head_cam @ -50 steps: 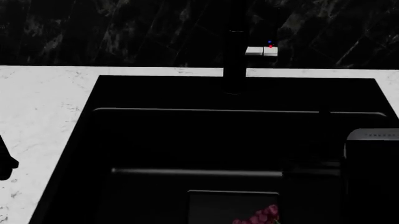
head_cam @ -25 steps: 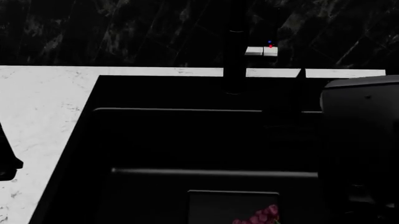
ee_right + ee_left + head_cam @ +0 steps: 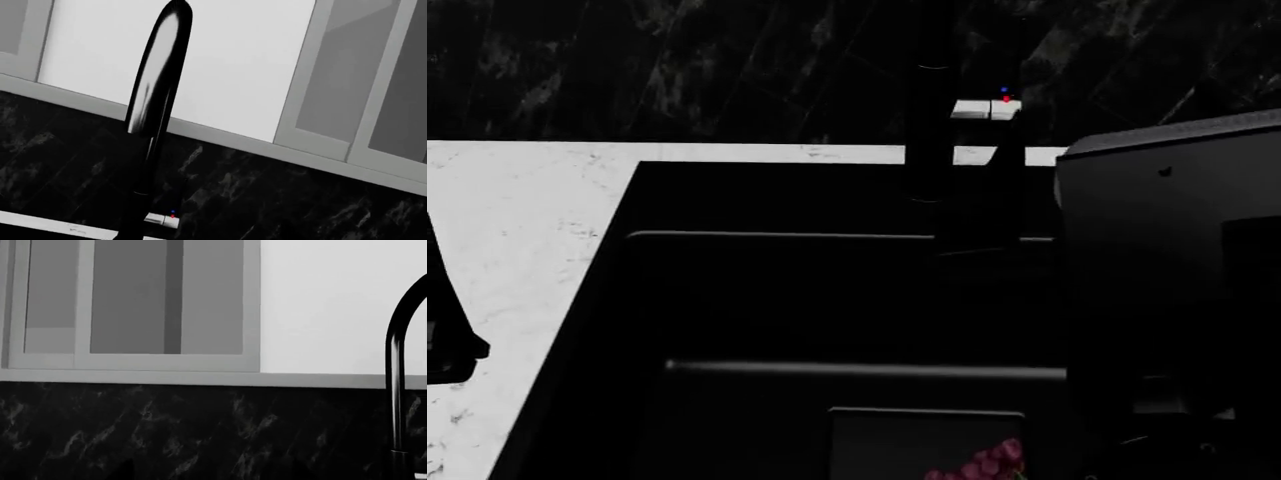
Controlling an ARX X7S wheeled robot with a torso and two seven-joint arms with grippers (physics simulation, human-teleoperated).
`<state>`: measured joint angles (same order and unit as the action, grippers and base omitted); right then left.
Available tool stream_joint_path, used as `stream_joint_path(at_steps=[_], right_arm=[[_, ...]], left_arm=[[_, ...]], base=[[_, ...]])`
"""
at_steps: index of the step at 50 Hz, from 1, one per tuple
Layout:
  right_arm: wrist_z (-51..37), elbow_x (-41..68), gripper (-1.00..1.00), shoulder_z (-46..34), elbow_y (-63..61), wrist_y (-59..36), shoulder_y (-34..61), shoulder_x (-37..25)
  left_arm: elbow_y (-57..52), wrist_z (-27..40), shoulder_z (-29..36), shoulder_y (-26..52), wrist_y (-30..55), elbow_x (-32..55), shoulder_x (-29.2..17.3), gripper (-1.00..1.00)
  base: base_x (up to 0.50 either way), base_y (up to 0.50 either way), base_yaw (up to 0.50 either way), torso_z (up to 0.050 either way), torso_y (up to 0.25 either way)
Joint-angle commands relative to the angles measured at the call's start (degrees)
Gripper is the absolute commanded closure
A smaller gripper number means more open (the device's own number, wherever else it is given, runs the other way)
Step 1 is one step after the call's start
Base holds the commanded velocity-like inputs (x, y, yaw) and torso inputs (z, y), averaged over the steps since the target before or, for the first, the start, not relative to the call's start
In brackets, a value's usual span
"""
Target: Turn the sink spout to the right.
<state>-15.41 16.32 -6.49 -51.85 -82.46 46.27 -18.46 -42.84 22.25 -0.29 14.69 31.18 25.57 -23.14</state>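
Note:
The sink spout [image 3: 929, 120] is a slim black tube that rises at the back rim of the sink [image 3: 614, 250], a deep black basin set in white marbled stone. It also shows in the right wrist view [image 3: 157, 100], close, with its curved end towards the camera, and in the left wrist view [image 3: 397, 365]. My right arm [image 3: 1168, 280] fills the right side. A dark finger-like part of it [image 3: 1008, 190] stands just right of the spout, and its jaws are too dark to read. Only a dark part of my left arm [image 3: 447, 345] shows, over the left counter.
A small silver-grey lever [image 3: 988, 109] with red and blue dots sits right of the spout base, and it also shows in the right wrist view [image 3: 162, 220]. A black marbled backsplash [image 3: 694, 70] runs behind. Something pink-red [image 3: 988, 465] lies in the basin.
My right arm has risen and moved left over the basin, closing on the spout from the right. The left arm has shifted slightly. The spout has not moved.

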Motion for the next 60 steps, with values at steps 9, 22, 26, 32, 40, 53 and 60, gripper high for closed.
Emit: stream_joint_path(at_steps=[9, 22, 26, 32, 40, 53, 60], right_arm=[[-0.4, 0.9, -1.0, -0.3, -0.6, -1.1, 1.1, 0.3], [-1.0, 0.4, -1.0, -3.5, 5.9, 2.1, 4.9, 1.2], [-1.3, 0.1, -1.0, -4.4, 8.0, 3.1, 5.8, 1.5], [-1.8, -0.1, -1.0, -4.9, 10.4, 2.7, 8.1, 2.3], [-1.6, 0.5, -1.0, -5.7, 12.9, 1.2, 12.1, 4.0], [-1.4, 1.0, -1.0, -6.2, 17.1, 2.9, 16.2, 6.6], [-1.6, 1.3, -1.0, -5.9, 18.3, 3.5, 17.0, 7.6]], left_arm=[[0.0, 0.4, 0.5, 0.2, -0.2, -0.2, -0.3, -1.0], [0.4, 0.4, 0.5, 0.0, -0.1, 0.4, -0.4, -1.0], [0.5, 0.4, 0.5, 0.0, -0.3, 0.4, -0.4, -1.0], [0.5, 0.6, 0.5, -0.1, -0.5, 0.4, -0.5, -1.0], [0.5, 0.8, 0.4, -0.2, -0.9, 0.3, -0.5, -1.0], [0.5, 1.2, 0.6, -0.1, -0.7, 0.3, -0.7, -1.0], [0.5, 1.2, 0.6, -0.1, -0.8, 0.5, -0.8, -1.0]], base=[[0.0, 0.0, 0.0, 0.0, 0.0], [0.0, 0.0, 0.0, 0.0, 0.0], [0.0, 0.0, 0.0, 0.0, 0.0], [0.0, 0.0, 0.0, 0.0, 0.0], [0.0, 0.0, 0.0, 0.0, 0.0], [0.0, 0.0, 0.0, 0.0, 0.0], [0.0, 0.0, 0.0, 0.0, 0.0]])
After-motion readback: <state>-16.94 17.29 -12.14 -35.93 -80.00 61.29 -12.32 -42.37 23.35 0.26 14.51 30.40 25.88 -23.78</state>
